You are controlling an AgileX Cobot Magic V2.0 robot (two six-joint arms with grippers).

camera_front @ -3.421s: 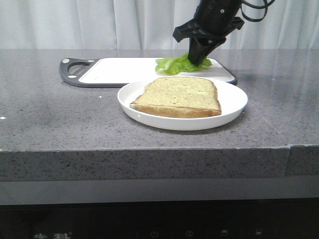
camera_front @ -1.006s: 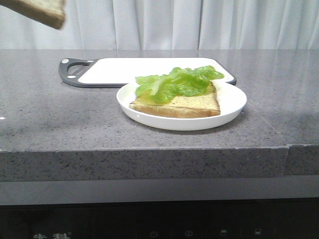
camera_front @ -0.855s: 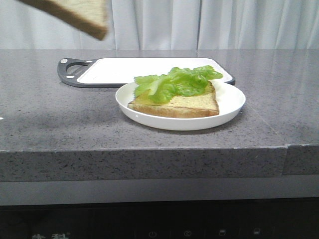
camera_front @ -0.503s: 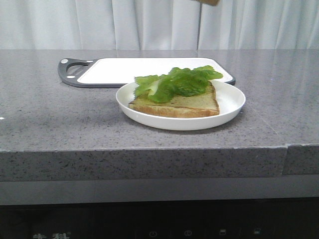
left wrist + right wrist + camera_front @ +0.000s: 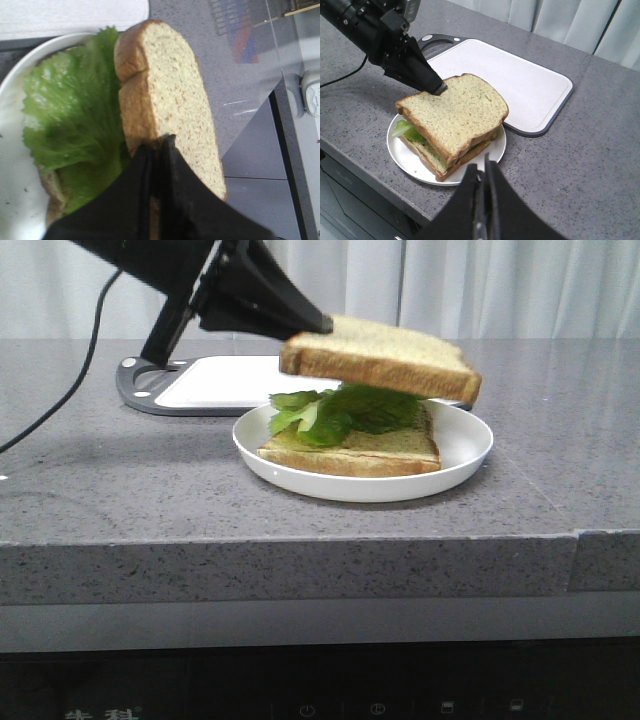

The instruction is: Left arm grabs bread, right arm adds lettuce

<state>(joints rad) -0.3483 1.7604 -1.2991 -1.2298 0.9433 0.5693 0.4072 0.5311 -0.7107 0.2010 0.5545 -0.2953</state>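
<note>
My left gripper (image 5: 318, 324) reaches in from the upper left and is shut on one edge of the bread (image 5: 380, 358). It holds the slice roughly level just over the lettuce (image 5: 345, 408); I cannot tell whether they touch. The lettuce lies on a thinner slice (image 5: 350, 452) in the white plate (image 5: 465, 455). In the left wrist view the fingers (image 5: 170, 150) pinch the bread (image 5: 167, 95) beside the lettuce (image 5: 70, 120). My right gripper (image 5: 482, 167) is shut and empty, above the counter off to the right of the plate (image 5: 405, 160). It is out of the front view.
A white cutting board with a dark rim and handle (image 5: 220, 380) lies behind the plate; it also shows in the right wrist view (image 5: 520, 85). The grey stone counter's front edge (image 5: 300, 540) runs close in front of the plate. The left arm's cable (image 5: 60, 390) hangs at the left.
The right arm has laid the lettuce on the plate's slice and left the front view. The left arm carried the bread across the top of the view, then down over the lettuce.
</note>
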